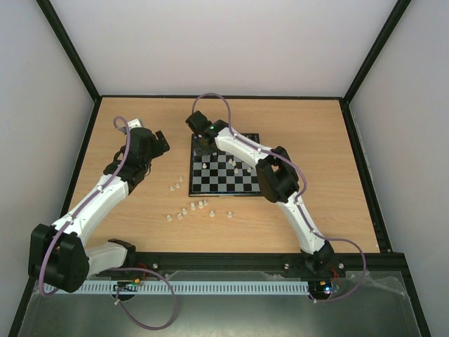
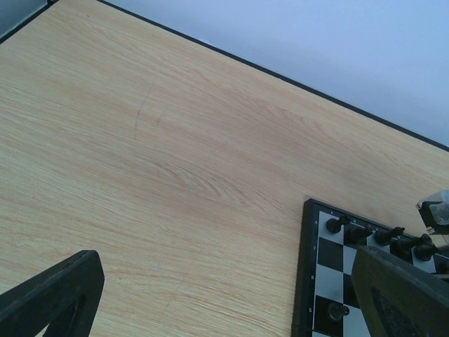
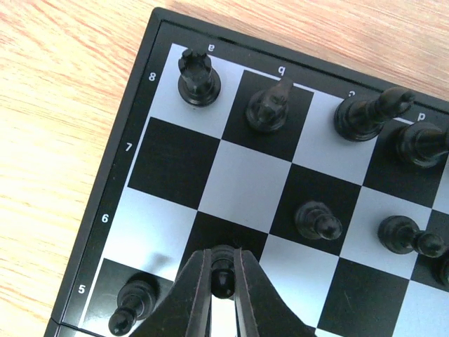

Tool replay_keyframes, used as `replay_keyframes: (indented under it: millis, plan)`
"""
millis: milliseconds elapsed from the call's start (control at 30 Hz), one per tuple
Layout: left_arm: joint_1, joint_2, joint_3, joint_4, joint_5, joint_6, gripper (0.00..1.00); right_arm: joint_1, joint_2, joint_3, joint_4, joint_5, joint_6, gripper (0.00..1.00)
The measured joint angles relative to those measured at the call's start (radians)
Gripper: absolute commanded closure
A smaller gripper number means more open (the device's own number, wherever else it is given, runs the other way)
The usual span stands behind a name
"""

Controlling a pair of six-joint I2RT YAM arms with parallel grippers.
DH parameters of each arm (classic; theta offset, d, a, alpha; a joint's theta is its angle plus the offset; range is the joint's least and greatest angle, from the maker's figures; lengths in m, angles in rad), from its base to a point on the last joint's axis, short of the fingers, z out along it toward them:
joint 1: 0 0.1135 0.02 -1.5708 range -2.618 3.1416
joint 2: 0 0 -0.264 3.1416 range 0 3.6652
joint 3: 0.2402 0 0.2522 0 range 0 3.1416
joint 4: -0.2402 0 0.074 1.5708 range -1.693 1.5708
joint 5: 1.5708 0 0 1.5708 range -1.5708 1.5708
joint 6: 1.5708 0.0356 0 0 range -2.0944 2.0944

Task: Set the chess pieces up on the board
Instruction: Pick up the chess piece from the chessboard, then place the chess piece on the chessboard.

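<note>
While the left gripper [image 1: 163,142] hangs at 9 o'clock of the board [image 1: 210,186], its jaws spread wide and holding nothing, the right gripper [image 3: 223,258] is down over the board's 11 o'clock corner. The right jaws are pressed in on a black pawn [image 3: 223,281], pinching it just below the head (the fingers hide its base). A black rook [image 3: 198,77] stands upright on the corner square marked a and 8. A black knight [image 3: 270,109] stands on the next square at 3 o'clock of it.

The whitish chess pieces [image 1: 193,207] lie scattered on the wooden table [image 1: 316,140] at 7 o'clock of the board, off its squares. I count roughly 10 at this resolution. 2 or 3 pale figures seem to stand on the board's 3 o'clock half.
</note>
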Motion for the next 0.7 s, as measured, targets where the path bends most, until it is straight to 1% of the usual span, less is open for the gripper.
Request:
replay_keyframes:
  millis: [700]
  plan:
    - [0.001, 0.000, 0.000, 0.002, -0.002, 0.000, 0.00, -0.043, 0.058, 0.071, 0.005, 0.009, 0.000, 0.92]
